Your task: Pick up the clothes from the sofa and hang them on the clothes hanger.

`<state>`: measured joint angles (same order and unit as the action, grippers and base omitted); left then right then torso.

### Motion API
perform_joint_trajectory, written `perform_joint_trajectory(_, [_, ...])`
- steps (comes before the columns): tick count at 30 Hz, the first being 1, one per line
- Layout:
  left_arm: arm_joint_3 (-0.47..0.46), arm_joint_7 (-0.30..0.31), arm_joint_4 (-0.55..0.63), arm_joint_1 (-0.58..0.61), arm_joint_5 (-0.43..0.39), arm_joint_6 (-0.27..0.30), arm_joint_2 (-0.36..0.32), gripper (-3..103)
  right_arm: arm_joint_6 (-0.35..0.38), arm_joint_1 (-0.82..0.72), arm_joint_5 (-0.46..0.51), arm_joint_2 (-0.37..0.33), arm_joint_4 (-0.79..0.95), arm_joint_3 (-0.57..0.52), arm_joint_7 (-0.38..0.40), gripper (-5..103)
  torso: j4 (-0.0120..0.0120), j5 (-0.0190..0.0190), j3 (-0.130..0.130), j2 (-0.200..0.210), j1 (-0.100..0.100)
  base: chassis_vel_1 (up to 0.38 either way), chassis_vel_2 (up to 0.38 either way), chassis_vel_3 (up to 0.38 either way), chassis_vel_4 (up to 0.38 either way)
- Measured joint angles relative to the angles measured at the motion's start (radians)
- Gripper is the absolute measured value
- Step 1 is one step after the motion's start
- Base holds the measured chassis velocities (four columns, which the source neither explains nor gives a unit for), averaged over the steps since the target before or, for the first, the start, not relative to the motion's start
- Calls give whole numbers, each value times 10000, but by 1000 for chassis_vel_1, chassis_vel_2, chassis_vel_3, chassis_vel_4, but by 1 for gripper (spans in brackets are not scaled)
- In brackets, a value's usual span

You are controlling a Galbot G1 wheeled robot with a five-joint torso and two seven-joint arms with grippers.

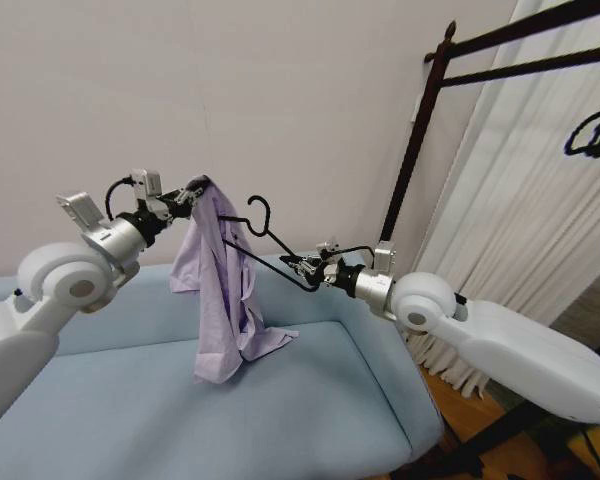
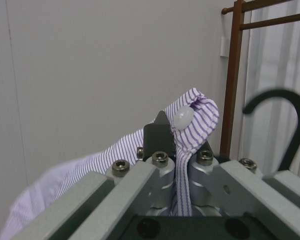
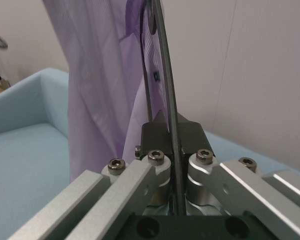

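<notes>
Left gripper point(image 1: 194, 191): raised above the sofa's back, pinched tight on a fold of the shirt's edge, right beside a white button.
Right gripper point(image 1: 306, 269): held out lower and to the right, pressed together on the thin wire of the hanger.
Shirt point(image 1: 218, 300): lilac with fine stripes, hanging long and bunched from the left gripper, its tail low over the seat. Whether it touches the cushion cannot be told.
Hanger point(image 2: 277, 95): black, hook upward, just beside the shirt. One arm looks tucked into the cloth and the other end sits in the right gripper.
Sofa point(image 1: 130, 400): pale blue, directly below both arms.
Rack point(image 1: 417, 130): dark wooden post and rails, well apart to the right and higher than the grippers.
Second hanger point(image 1: 595, 135): black, already on the rack's rail at the far right.
Curtain point(image 1: 520, 220): white, behind the rack.
Risk, slip: the left pinch holds only a small fold, so a tug could probably pull the shirt free onto the sofa.
Risk, twist: the wire is slim and may turn between the right jaws, tipping the hanger out of the shirt.
Risk, snag: the hook or loose cloth could catch on the post.
In the way: the post stands between the grippers and the rail.
</notes>
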<state>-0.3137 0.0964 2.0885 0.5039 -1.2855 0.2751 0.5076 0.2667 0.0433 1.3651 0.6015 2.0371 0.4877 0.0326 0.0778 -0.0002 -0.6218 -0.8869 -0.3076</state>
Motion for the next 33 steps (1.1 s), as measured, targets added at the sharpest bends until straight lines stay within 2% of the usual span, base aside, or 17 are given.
perform_joint_trajectory(3, [-51,-81,130,304,206,-80,131,0,145,311,289,254,-205,-33,178,2,0,-1,1,0,1,0,0,0,0])
perform_joint_trajectory(15, [-83,-149,103,148,279,-215,347,0,115,-199,168,609,-793,475,305,2,3,3,0,2,1,0,0,0,0])
perform_joint_trajectory(19, [-214,-234,193,300,272,-293,291,0,25,64,580,846,-1314,307,398,2,-1,3,0,2,0,0,0,0,0])
perform_joint_trajectory(33, [-276,-397,412,1174,1044,-504,431,0,68,720,923,841,-1271,-167,205,2,2,3,0,1,0,0,0,0,0])
